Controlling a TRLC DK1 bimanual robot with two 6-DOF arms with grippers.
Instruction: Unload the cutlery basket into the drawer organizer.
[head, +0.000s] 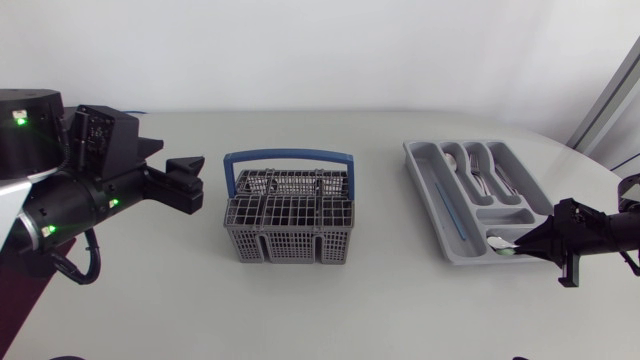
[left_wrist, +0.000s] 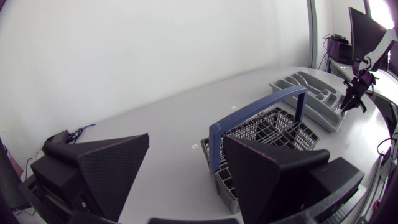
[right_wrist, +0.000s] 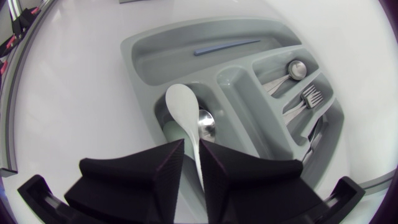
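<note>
Right jaws: the right gripper (right_wrist: 193, 146) has its fingers drawn almost together, pinching the handle of a white spoon (right_wrist: 183, 107) from both sides.
White spoon: its bowl sticks out ahead of the fingertips, over the small end compartment of the drawer organizer (right_wrist: 143, 46). A metal spoon (right_wrist: 206, 124) lies just beside it there; whether the two touch I cannot tell.
Left jaws: the left gripper (left_wrist: 186, 140) is spread wide, hanging just beside the cutlery basket (head: 290, 228).
Cutlery basket: grey mesh, mid-table, well apart from the organizer.
In the way: a blue handle (head: 288, 157) arches upright over the basket.
Organizer's other slots: a blue stick (right_wrist: 227, 47) in the long one, spoons (right_wrist: 295, 68) and forks (right_wrist: 311, 96) in the narrow ones.
</note>
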